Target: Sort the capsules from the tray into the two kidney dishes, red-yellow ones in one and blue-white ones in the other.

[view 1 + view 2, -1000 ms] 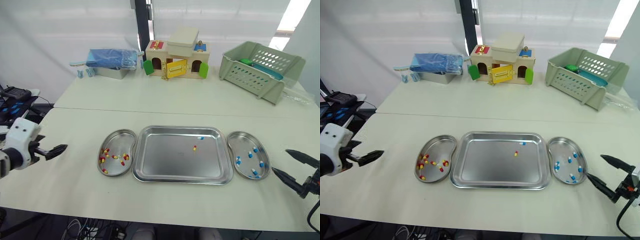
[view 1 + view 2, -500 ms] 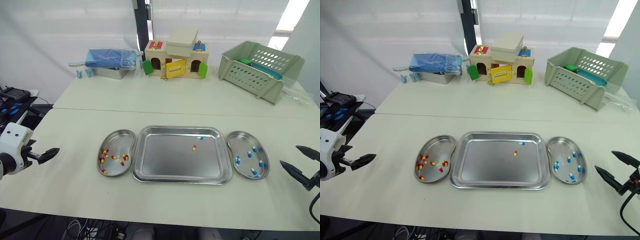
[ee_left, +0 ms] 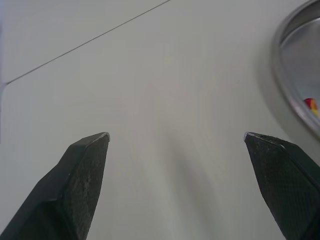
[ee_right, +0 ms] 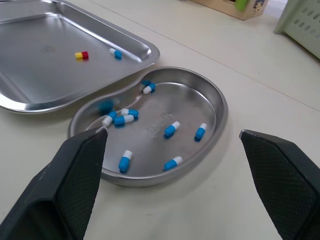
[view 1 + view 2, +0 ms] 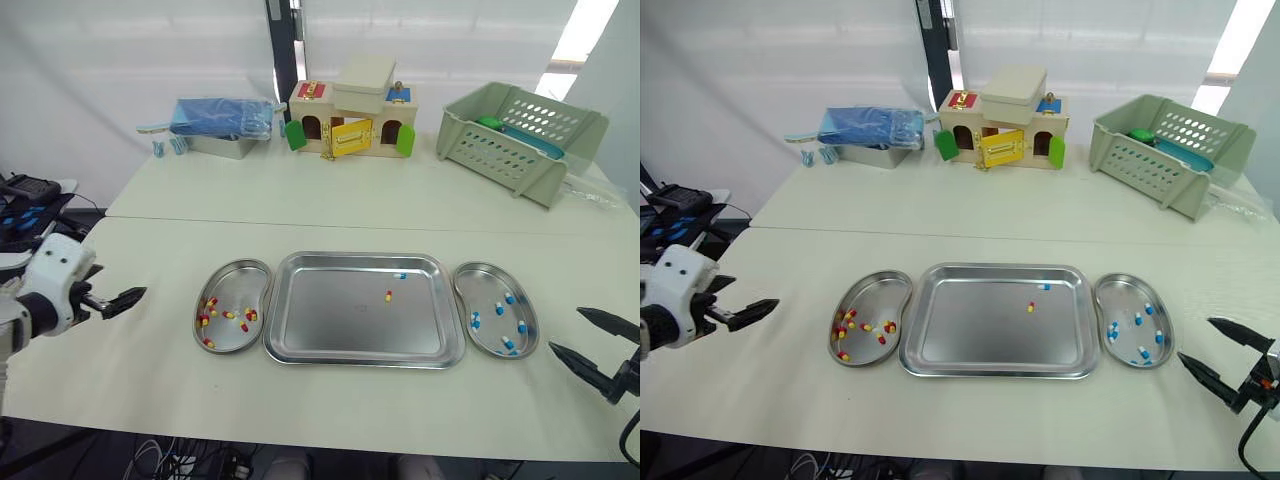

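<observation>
- Status: sorting mostly done, judged from how the capsules lie; two are left in the tray (image 5: pixel 330 330).
- Tray sits mid-tabletop toward the front edge, with one kidney dish against each short side.
- Left kidney dish (image 5: pixel 243 274): several red-yellow capsules, no blue-white among them as far as can be made out.
- Right kidney dish (image 4: pixel 215 107): a good handful of blue-white capsules, no red-yellow seen.
- Remaining item 1: red-yellow capsule (image 5: pixel 389 296), on the tray floor right of centre, toward the tray's far right corner. Belongs in the left dish.
- Remaining item 2: blue-white capsule (image 5: pixel 401 275), just beside the tray's far edge, near the red-yellow one but apart from it. Belongs in the right dish.
- Left gripper (image 5: pixel 135 297): fingers spread, holding nothing, low above bare tabletop near the left edge, well apart from the left dish.
- Right gripper (image 5: pixel 564 329): fingers spread, holding nothing, near the front right corner of the tabletop, beside the right dish and pointing toward it.
- Judgement: neither gripper is over the tray, so a fresh reach into its far right corner is needed for each leftover capsule. The pair lie close together, so a pick on one risks nudging the other.
</observation>
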### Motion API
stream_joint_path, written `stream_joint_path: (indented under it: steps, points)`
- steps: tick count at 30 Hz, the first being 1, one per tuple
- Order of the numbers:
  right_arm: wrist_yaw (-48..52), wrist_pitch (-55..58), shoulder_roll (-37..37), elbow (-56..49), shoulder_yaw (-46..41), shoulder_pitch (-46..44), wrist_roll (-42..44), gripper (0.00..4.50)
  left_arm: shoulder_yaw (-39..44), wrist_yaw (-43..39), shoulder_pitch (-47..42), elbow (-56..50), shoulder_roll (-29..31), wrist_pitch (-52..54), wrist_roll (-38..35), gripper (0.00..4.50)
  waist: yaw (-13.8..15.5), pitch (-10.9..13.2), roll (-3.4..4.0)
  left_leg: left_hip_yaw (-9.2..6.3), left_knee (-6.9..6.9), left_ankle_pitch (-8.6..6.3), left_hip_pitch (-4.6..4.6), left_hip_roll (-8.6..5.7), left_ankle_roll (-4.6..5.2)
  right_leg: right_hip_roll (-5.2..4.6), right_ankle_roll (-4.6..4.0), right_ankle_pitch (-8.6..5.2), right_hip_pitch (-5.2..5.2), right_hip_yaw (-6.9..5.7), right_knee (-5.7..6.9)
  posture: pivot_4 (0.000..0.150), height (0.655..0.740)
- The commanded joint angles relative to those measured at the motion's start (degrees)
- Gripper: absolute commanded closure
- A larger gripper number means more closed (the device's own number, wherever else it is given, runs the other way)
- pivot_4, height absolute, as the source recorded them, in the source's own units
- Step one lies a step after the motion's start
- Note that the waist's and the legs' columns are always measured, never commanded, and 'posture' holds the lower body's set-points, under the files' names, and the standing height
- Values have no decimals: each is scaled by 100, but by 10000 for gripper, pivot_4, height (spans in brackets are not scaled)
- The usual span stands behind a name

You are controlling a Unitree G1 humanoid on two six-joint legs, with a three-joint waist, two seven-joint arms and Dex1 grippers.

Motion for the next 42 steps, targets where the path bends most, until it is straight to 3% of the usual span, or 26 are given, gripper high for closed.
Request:
stream_joint_path:
  steps: [1,6,12,21,29,42]
  points:
    - [60,119,194,-832,164,323,207,0,-526,-177,-328,-742,-89,66,-105,241,28,0,0,-1,0,0,-1,0,0,0,0,0,0,-1,0,1500,7400]
    - [-328,284,666,-1977,734,670,138,0,-1570,-265,-1129,-1410,-642,324,-182,241,59,-1,1,-1,4,1,-2,-1,-1,0,0,0,1,-1,2,1500,7400]
    - [-664,298,963,-2462,1139,847,-58,0,-2756,-300,-2076,-1791,-1605,691,-214,241,69,-1,-3,0,10,13,-5,-2,-22,0,1,0,3,-3,1,1500,7400]
    - [-961,135,1251,-2657,1339,1165,-270,0,-4103,-550,-2856,-901,-2677,79,408,241,64,-1,-3,2,12,13,-4,-4,-22,0,1,0,4,-2,0,1500,7400]
    - [-1251,30,1478,-2763,1533,1343,-426,0,-4587,-555,-3516,474,-3661,-487,924,241,78,-1,-5,-1,13,13,-8,-7,-22,-1,1,0,4,-5,-3,1500,7400]
    - [-1515,-112,1544,-2764,1680,1391,-528,0,-4686,-471,-3559,1446,-4289,-1072,1426,241,70,-1,-5,-2,13,14,-7,-7,-23,0,1,1,3,-5,-2,1500,7400]
